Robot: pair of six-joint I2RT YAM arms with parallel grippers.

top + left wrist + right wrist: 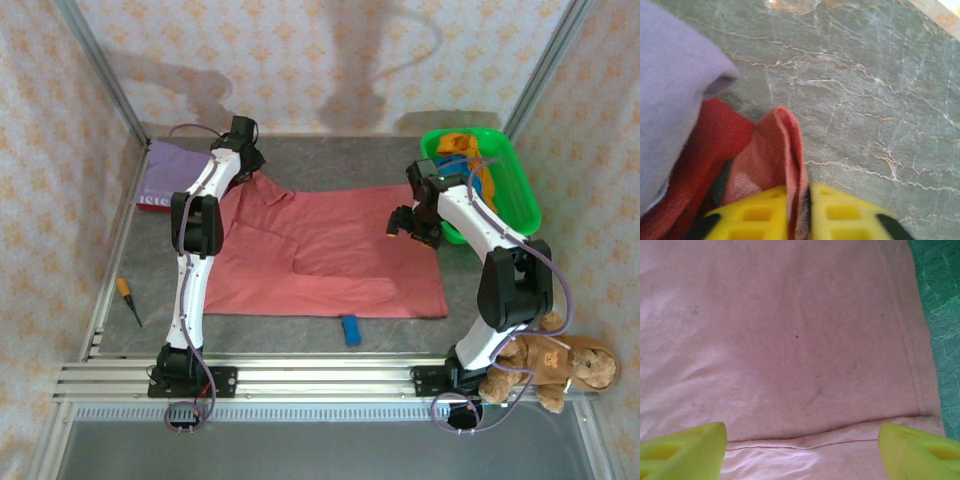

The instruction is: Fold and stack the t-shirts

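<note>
Left gripper (803, 212) pinches salmon-pink t-shirt (777, 155); right gripper (801, 442) hovers spread above it.

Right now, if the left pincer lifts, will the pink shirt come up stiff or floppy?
Likely floppy: the pink shirt creases into a soft fold in the left pincer. It will probably drag, since most of it lies spread flat on the table.

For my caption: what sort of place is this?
Probably a robot test booth, not a home: two arms bolted to a metal rail, a metal frame, and patterned walls around the table.
</note>
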